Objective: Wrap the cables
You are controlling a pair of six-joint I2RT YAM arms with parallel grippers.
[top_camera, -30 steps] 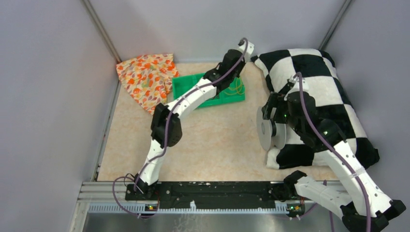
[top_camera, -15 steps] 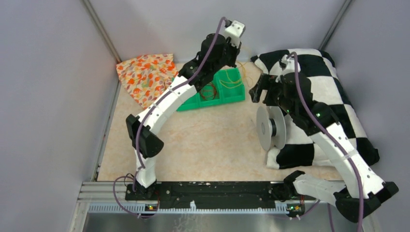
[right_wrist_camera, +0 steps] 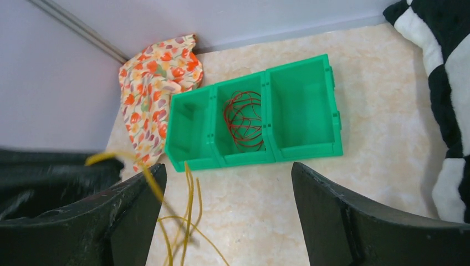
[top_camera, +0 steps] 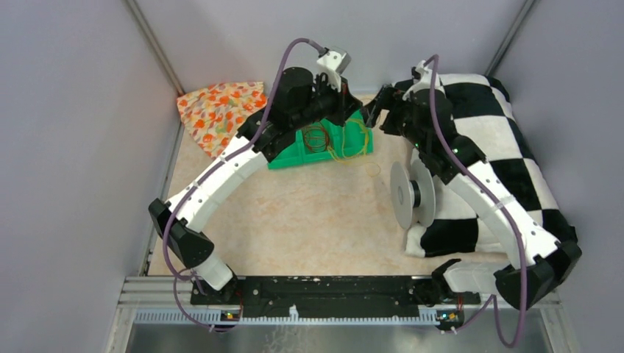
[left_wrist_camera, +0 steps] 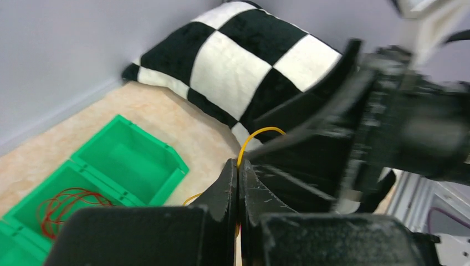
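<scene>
Cables (right_wrist_camera: 189, 191) are pinched in the closed left gripper (left_wrist_camera: 238, 166) near the green bin (right_wrist_camera: 305, 149), while the right gripper (right_wrist_camera: 227, 172) is held wide open.

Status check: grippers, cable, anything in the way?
Left gripper shut on yellow cable, held up by the bin. Right gripper open, close beside it. Loops hang toward the table. Spool by the pillow, untouched.
</scene>
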